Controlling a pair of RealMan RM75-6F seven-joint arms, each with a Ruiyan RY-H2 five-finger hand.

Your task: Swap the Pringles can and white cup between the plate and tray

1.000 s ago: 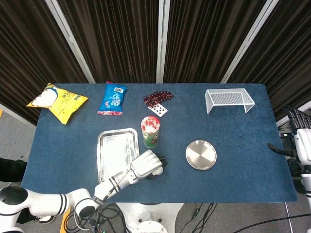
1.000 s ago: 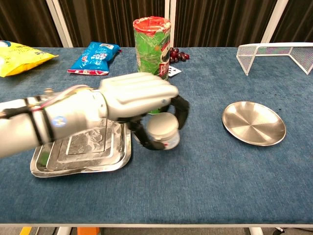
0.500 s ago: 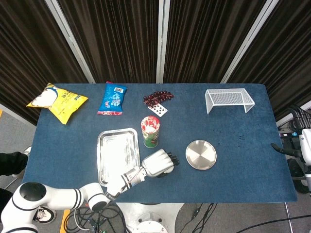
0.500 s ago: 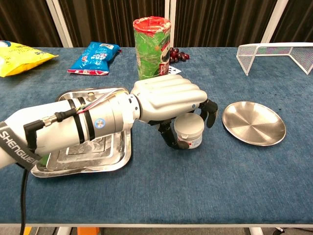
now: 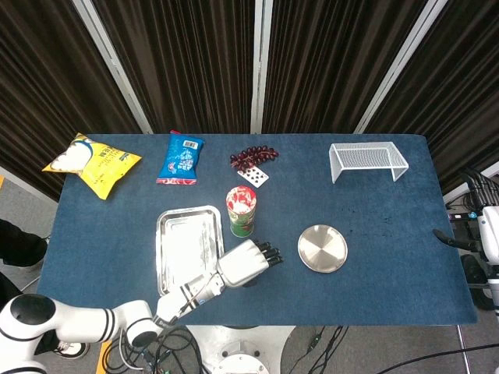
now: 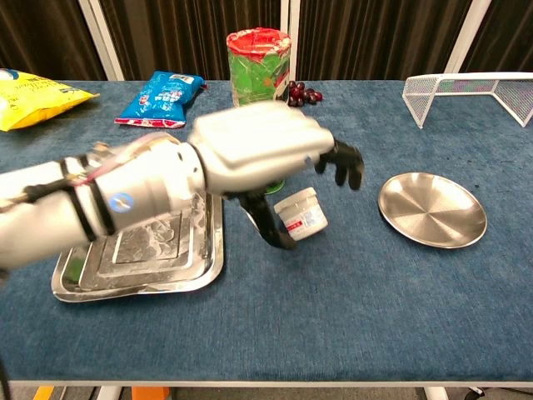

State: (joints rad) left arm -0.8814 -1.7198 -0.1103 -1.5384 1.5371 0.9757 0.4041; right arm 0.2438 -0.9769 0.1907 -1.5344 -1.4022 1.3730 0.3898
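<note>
no legible text on any object

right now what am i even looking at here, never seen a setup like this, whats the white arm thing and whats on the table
It is a two-armed robot steered by a person, with a human-like hand on each arm. One picture looks down from its head, the other looks forward from its chest.

The white shape is its left hand, fingers spread above a small white cup that sits tilted on the blue table; whether a finger touches the cup is hard to tell. The right hand waits at the table's far right edge.

Also there: a green Pringles can standing beside a steel tray, a round metal plate, yellow and blue snack bags, grapes and a white wire rack.
</note>
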